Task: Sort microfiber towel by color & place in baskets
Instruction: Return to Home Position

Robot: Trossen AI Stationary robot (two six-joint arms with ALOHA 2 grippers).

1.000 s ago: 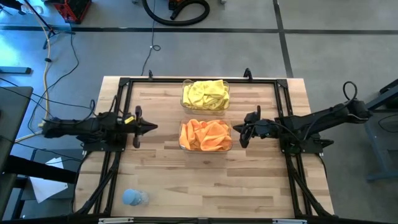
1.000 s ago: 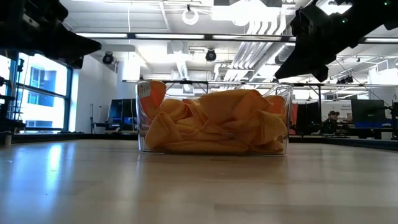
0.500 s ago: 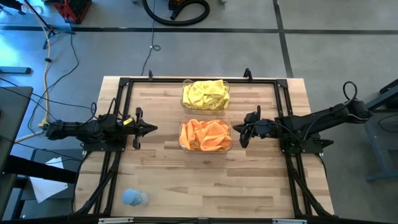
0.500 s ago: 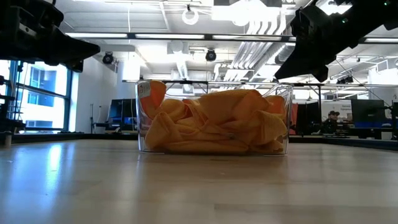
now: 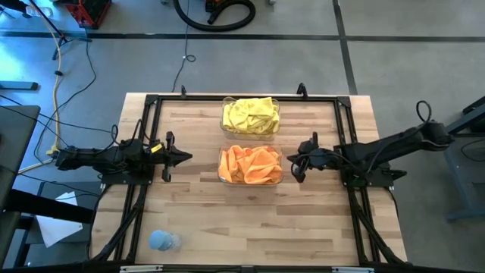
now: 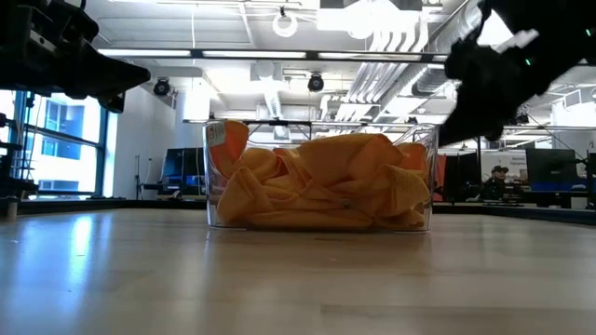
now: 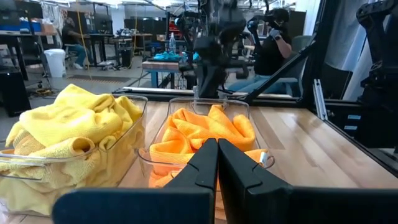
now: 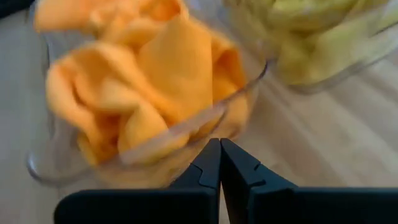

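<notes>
Orange towels point(image 5: 251, 165) fill the nearer clear basket point(image 5: 221, 176) at the table's middle; they also show in the low view point(image 6: 321, 183). Yellow towels point(image 5: 250, 115) fill the farther clear basket point(image 5: 225, 130). My left gripper point(image 5: 187, 156) is shut and empty, left of the orange basket; the left wrist view shows its fingers point(image 7: 217, 168) together. My right gripper point(image 5: 289, 161) is shut and empty, just right of the orange basket; the right wrist view shows its fingers point(image 8: 220, 163) together before the basket's wall point(image 8: 186, 134).
A small pale blue lump point(image 5: 163, 241) lies near the table's front left corner. A black metal frame point(image 5: 149, 106) runs around the table top. Bare wood lies in front of the baskets. People sit at desks in the room behind.
My right gripper has gone down a little beside the orange basket. My left arm has stayed in place. The towels and baskets have stayed where they were.
</notes>
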